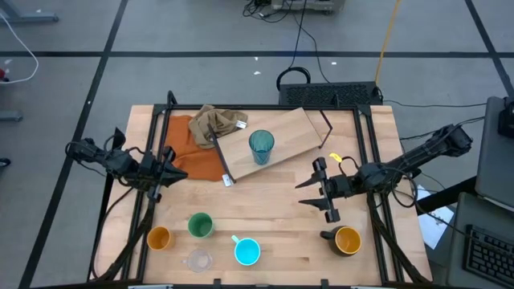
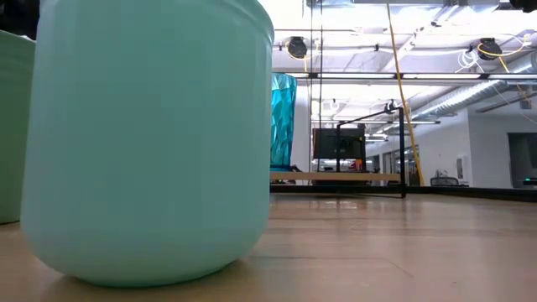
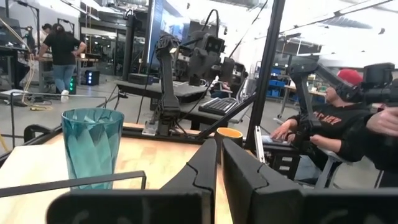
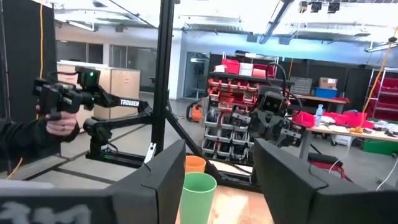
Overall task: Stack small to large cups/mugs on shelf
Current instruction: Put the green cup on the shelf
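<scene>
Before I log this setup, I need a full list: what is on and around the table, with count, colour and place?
teal tumbler: 1, translucent teal, upright on the shelf
shelf: 1, light wood on black legs, table's far middle
orange cloth: 1, orange, under the shelf's left end
tan cloth: 1, tan, crumpled by the shelf's left end
green cup: 1, green, near left
orange cup: 1, orange, near left
clear glass: 1, clear, near edge
light-blue mug: 1, light blue, near middle
black mug: 1, black, yellow-orange inside, near right
left gripper: 1, dark, shut, left side
right gripper: 1, dark, open, right of centre
</scene>
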